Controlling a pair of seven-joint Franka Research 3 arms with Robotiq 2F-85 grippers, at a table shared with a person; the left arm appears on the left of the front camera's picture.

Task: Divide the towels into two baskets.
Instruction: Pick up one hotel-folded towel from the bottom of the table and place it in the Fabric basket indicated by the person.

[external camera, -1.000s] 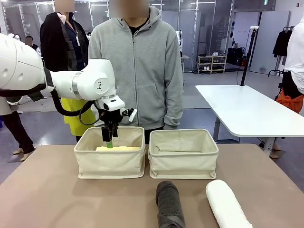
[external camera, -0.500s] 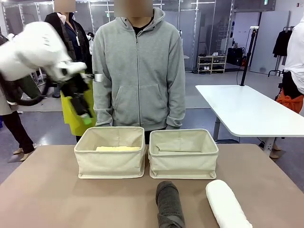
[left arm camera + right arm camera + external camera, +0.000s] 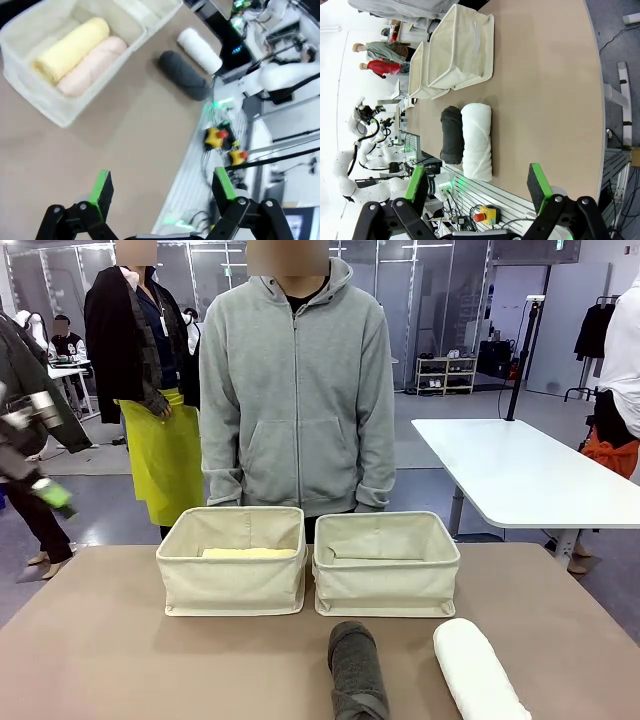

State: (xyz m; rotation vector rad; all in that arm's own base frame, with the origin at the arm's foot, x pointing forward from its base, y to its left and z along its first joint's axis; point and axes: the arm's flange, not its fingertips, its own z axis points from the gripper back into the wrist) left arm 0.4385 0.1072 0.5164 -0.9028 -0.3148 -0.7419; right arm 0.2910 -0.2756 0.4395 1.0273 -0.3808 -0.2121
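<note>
Up high, the left gripper [image 3: 163, 189] hangs with its jaws spread wide and nothing between the green pads, over the near edge of the tan table [image 3: 115, 140]. The right gripper [image 3: 476, 181] is likewise released and bare, just off the table's near side. The left wrist view looks down into the left basket [image 3: 35, 97] and shows two rolls lying side by side and touching: the pale yellow towel [image 3: 72, 49] and the cream towel [image 3: 91, 65] (it reads faintly pinkish here), both laid along the basket's length. The front view gives just a yellow sliver over that basket's rim, with the right basket [image 3: 385, 585] just beside it and a person [image 3: 295, 390] in a grey hoodie standing behind both. On the bare table nearer the robot lie the dark grey towel [image 3: 357, 670] and the white towel [image 3: 478, 672], with a gap between them in the front view. Their long axes run from the robot toward the baskets, the white one slanted a little. All four are plump terry cylinders.
</note>
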